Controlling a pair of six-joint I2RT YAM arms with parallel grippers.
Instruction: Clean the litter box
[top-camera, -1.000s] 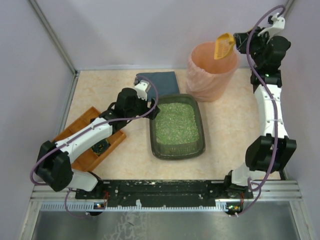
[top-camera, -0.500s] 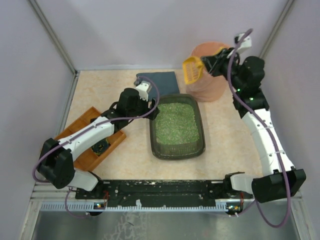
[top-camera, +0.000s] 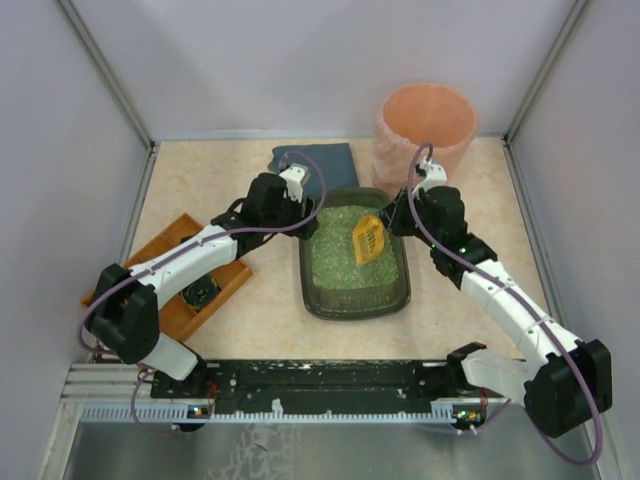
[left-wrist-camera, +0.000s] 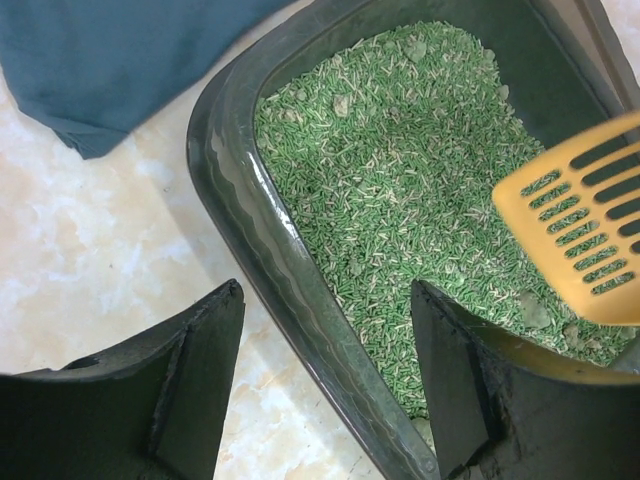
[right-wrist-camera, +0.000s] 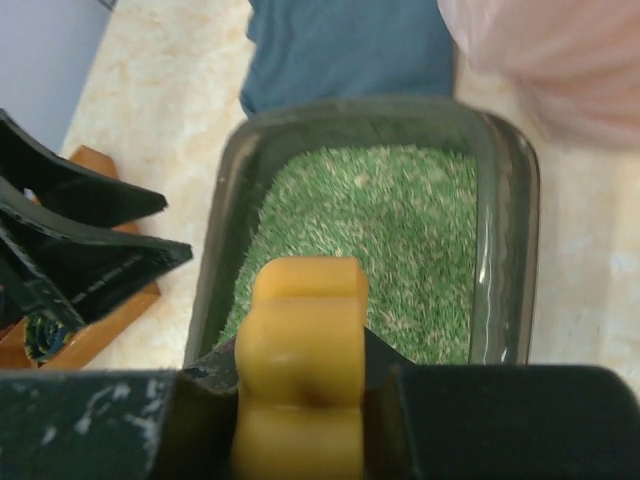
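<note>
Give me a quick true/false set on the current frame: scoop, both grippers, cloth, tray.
1. The right gripper is shut on the yellow scoop. True.
2. The yellow scoop hangs over the peach bin. False: it is over the green litter in the litter box; the peach bin stands behind.
3. The left gripper has its jaws apart, either side of the litter box's left rim. True.
4. The blue cloth lies inside the litter box. False: it lies on the table, behind the box's far-left corner.
5. The wooden tray is on the right arm's side. False: it is on the left arm's side.
</note>
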